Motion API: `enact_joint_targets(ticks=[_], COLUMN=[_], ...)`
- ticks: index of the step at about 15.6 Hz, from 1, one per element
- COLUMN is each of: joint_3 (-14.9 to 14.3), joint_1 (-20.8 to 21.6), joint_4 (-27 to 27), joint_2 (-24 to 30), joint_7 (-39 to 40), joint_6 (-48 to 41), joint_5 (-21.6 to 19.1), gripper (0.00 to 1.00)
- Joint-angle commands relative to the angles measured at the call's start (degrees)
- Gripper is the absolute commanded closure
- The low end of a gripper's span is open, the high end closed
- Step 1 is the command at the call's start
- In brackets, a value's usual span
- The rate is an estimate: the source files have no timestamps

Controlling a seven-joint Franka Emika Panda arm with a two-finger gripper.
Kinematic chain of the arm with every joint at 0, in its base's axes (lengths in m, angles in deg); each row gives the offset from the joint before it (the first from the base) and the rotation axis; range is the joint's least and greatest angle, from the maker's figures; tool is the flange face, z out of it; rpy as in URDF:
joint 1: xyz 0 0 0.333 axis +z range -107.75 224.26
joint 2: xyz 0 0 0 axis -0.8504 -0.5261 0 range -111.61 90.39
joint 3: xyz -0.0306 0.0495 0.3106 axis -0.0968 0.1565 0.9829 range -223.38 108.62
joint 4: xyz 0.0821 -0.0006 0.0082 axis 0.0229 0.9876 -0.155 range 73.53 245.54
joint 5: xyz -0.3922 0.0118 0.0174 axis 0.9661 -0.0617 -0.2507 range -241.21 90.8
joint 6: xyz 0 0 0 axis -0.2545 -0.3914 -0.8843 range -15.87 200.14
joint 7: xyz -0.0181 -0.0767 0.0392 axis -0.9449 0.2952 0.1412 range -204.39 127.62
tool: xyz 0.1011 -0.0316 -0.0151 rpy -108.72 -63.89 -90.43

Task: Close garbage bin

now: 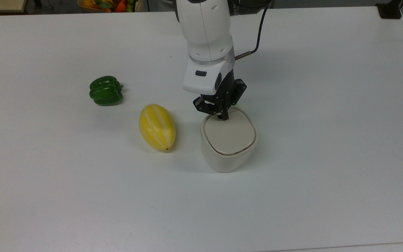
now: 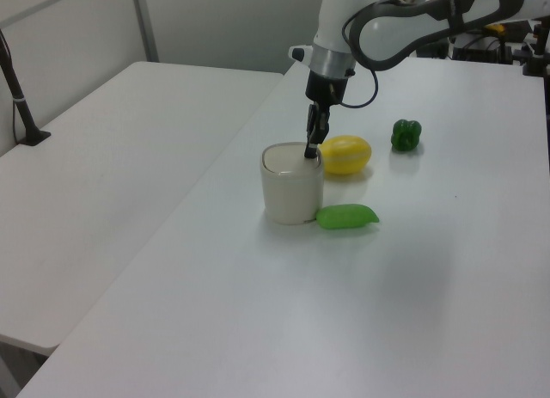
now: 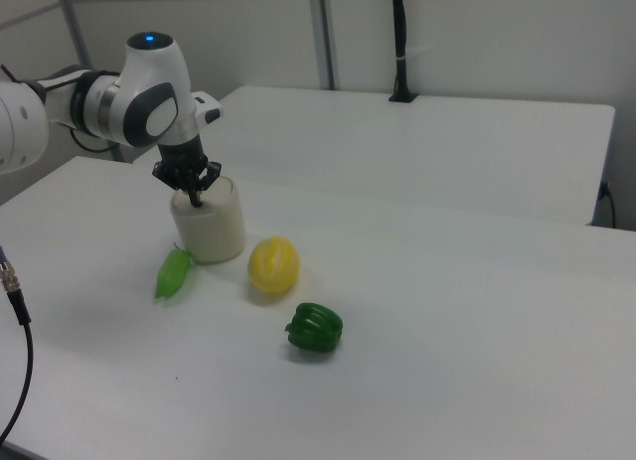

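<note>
The small cream-white plastic garbage bin (image 1: 228, 149) stands upright on the big white table (image 1: 327, 140). Its beige lid (image 1: 229, 135) lies flat on top, all the way down, so the bin looks closed.

The white robot arm (image 1: 206, 38) reaches down to the bin. Its black tool (image 1: 222, 117) points down, and the tip touches the lid near the edge of the lid that lies toward the arm. The two black fingers (image 2: 311, 149) look pressed together into one thin point with nothing between them. In the right view the tool (image 3: 195, 199) sits on top of the bin (image 3: 211, 227) too.

Everything else can be told from the bin. A yellow oval melon with pale stripes (image 1: 157, 126) lies on its side just beside the bin, on the top view's left, and the two do not touch. A shiny green bell pepper (image 1: 105, 90) lies farther off the same way, past the melon and well apart from the bin. A flat bright green pod-shaped toy (image 2: 346, 216) lies on the table right at the foot of the bin (image 2: 292, 192), on the left view's right side. In the right view the same green toy (image 3: 174, 272) lies just by the bin's bottom, on the right view's left.

A black cable (image 1: 261, 29) hangs from the arm, behind the bin in the top view.
</note>
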Motion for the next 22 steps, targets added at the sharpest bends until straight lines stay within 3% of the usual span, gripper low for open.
enact_joint_targets(ticks=[1, 6, 14, 17, 19, 22], joint_3=[-0.3, -0.3, -1.0, -1.1, -1.9, -2.3], joint_1=[0.1, 0.2, -3.3, -6.3, -7.9, -9.9], joint_4=[1.0, 0.4, 0.4, 0.4, 0.3, 0.1], joint_2=[-1.3, -1.6, 5.4, 8.8, 10.6, 11.9], joint_7=[1.3, 0.5, -1.5, -5.4, -9.0, -11.2], joint_6=[-0.3, -0.4, -5.5, -11.7, -19.9, -28.3], joint_5=[-0.3, -0.2, -0.2, 0.3, 3.6, 6.6], gripper=[1.0, 1.0, 0.98, 0.93, 0.83, 0.82])
